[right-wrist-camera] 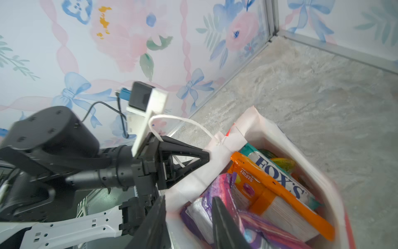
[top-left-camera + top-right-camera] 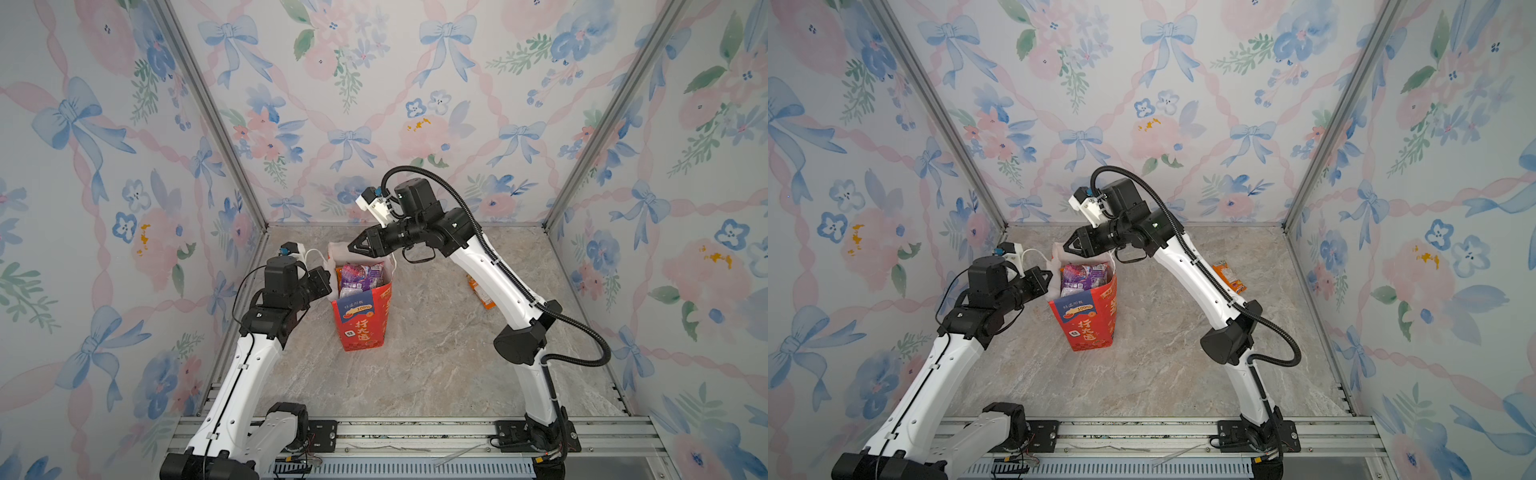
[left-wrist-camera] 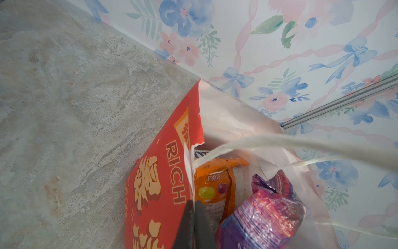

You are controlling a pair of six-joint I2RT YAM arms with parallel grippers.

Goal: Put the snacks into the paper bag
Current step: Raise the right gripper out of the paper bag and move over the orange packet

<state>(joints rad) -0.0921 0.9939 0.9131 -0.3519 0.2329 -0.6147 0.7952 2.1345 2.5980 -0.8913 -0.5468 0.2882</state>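
Above the open mouth of the paper bag (image 2: 361, 320), the right gripper (image 1: 189, 200) hangs with its jaws partly spread and nothing between them. A purple packet (image 3: 265, 211) lies just beneath, inside the bag among the other snacks (image 1: 277, 179). The left gripper (image 3: 195, 207) is pinched tight on the bag's side wall, holding the mouth wide. The best move looks like a straight rise clear of the string handle (image 1: 189, 122). One orange packet (image 2: 482, 295) lies on the table (image 2: 415, 374), well to the bag's right.
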